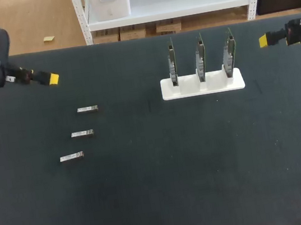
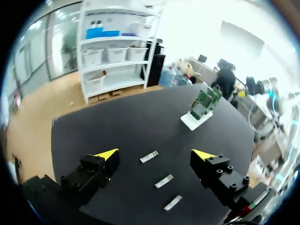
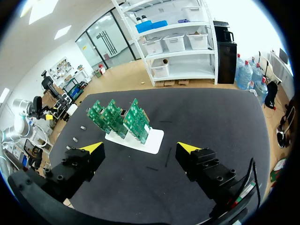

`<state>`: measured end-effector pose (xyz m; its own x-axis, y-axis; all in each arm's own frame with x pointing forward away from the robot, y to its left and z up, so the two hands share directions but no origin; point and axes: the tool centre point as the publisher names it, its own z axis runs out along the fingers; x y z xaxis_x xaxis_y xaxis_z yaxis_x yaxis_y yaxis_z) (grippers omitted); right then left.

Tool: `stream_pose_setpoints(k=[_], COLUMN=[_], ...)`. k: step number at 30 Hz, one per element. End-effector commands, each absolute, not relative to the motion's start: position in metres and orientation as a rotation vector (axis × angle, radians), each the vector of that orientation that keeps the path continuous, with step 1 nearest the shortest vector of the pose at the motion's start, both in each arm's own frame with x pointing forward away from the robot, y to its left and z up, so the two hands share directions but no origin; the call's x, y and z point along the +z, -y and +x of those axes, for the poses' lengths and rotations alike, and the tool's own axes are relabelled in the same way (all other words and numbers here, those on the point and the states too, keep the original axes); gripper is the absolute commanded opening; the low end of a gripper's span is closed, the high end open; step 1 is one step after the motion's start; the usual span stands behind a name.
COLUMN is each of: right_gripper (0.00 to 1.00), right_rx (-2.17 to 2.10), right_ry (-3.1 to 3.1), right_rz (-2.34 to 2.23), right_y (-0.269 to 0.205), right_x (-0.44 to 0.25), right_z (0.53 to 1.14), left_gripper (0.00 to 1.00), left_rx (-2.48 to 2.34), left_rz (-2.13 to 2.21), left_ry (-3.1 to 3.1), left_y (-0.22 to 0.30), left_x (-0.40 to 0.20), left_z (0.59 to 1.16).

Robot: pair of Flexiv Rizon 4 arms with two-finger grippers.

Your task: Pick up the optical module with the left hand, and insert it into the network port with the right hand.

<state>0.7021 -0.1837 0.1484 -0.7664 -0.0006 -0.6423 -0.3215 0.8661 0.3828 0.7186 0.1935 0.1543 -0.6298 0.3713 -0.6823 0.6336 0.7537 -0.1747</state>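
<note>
Plainly: three modules [image 1: 82,134] lay flat on the left half of the table [image 1: 164,201], none of them gripped. Each had its long axis running side to side across the table. They sat in a slanting row, apart from one another, stepping leftward toward the near edge.

The far module [image 1: 87,109] was closest to my left pincer [image 2: 155,153]. In the left wrist view it sat ahead of the pincer, about in line with the gap between the yellow tips [image 2: 108,153]. The other two lay closer in under it. The pincer hung over the table's far left corner, apart from the row, spread wide and holding nothing.

Judgement: the pick called for a move down and inward to the far module. The wrist would need turning so the tips closed across the module's width, not along its length. The left arm was clearly the nearer, with the right arm well off.

Outward: three green boards [image 1: 200,60] stood upright in a white stand [image 1: 203,85] on the right half, well apart from the modules. My right pincer [image 3: 140,147] hung off the stand's right, near the table's far right edge, also spread wide and empty. In its wrist view the boards lay ahead of it. The ports were too small to make out.
</note>
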Motion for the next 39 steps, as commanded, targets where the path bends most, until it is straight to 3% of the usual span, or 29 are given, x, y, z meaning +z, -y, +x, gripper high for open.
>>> stream_pose_setpoints(k=[1,9,39], right_gripper=[1.0,1.0,1.0], right_rx=[0.633,0.633,0.633], right_ry=[-2.375,-2.375,-2.375], right_rz=[-0.23,-0.23,-0.23], right_y=[0.184,0.184,0.184], right_x=[0.15,0.15,0.15], right_z=[0.7,0.7,0.7], left_gripper=[1.0,1.0,1.0], left_rx=[-0.558,-0.366,-0.062], left_rz=[1.084,1.541,2.077], left_ry=[-2.256,-2.144,-2.098], left_y=[-0.199,-0.197,-0.165], left_x=[0.155,0.136,0.038], left_z=[0.734,0.741,0.766])
